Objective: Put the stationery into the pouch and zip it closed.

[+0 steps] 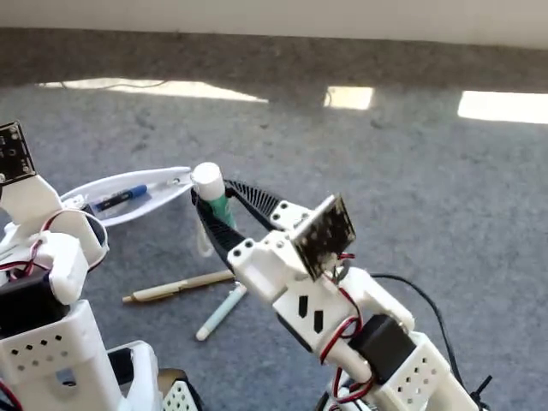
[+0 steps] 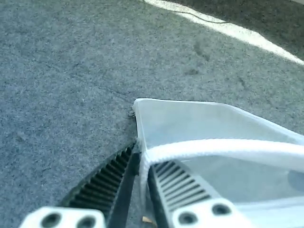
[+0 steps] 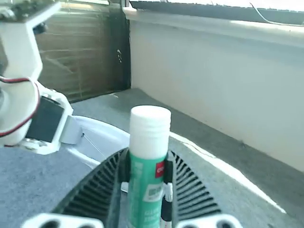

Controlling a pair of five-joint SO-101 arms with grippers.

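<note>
Judging from the layout, the task is about midway: the left gripper [image 2: 141,160] pinches the open white pouch [image 2: 204,121] by its rim, with a blue pen [image 1: 120,199] inside. The right gripper [image 1: 216,204] clamps a green glue stick [image 3: 148,156] just short of the pouch mouth. Below that gripper lie a beige pen [image 1: 175,288] and a pale marker [image 1: 221,312], not yet packed, and the zipping is still to do.

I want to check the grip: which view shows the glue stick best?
The right wrist view: the glue stick is close and large, clamped in the right hand. The high view shows its white cap and some green body from above. The left wrist view looks at the pouch instead.
</note>
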